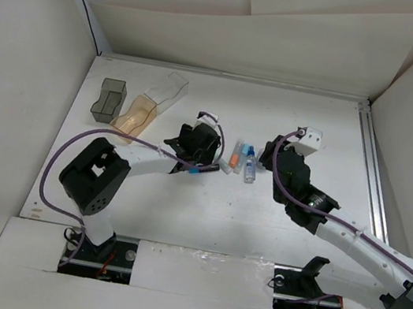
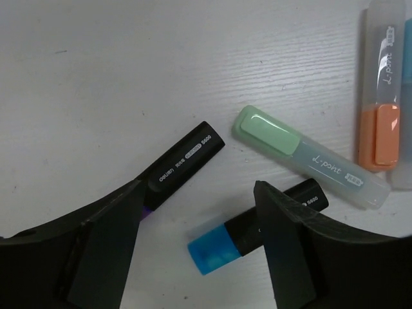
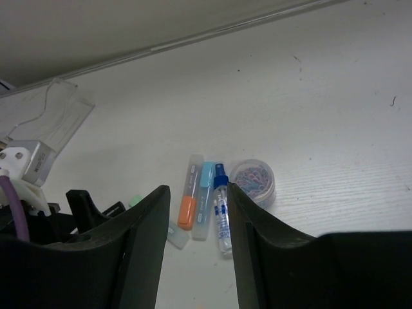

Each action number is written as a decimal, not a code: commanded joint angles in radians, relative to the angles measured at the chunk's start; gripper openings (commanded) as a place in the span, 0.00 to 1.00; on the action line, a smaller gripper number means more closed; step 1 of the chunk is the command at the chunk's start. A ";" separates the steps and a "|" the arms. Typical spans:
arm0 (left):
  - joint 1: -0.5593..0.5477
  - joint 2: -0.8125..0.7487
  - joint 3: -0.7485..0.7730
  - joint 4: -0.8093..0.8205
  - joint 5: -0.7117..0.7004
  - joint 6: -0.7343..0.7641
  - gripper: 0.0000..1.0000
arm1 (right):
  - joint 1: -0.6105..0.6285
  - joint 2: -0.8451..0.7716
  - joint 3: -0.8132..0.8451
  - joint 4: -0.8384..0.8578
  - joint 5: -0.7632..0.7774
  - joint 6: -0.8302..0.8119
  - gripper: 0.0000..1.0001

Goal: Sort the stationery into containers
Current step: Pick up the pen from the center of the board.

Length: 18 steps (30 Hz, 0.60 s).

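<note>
My left gripper is open, low over the table. A black marker with a blue cap lies between its fingers and a black marker with a purple part lies partly under the left finger. A green-capped marker and an orange-capped marker lie just beyond. My right gripper is open and empty, above and to the right of the orange marker, a light-blue marker and the blue-capped bottle. The dark grey bin, amber bin and clear bin stand at the back left.
A small round clear tub of coloured paper clips sits beside the bottle. White walls enclose the table, with a metal rail along the right side. The clear bin also shows in the right wrist view.
</note>
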 commanded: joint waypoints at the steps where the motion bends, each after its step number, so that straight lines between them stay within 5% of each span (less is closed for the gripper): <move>1: 0.005 0.035 0.080 -0.067 0.016 0.016 0.68 | 0.009 -0.019 0.011 0.030 -0.013 0.000 0.47; 8: 0.035 0.079 0.119 -0.070 0.007 0.034 0.68 | 0.009 -0.019 0.011 0.030 -0.022 0.000 0.47; 18: 0.059 0.156 0.165 -0.081 0.007 0.043 0.53 | 0.009 -0.019 0.011 0.030 -0.022 -0.009 0.47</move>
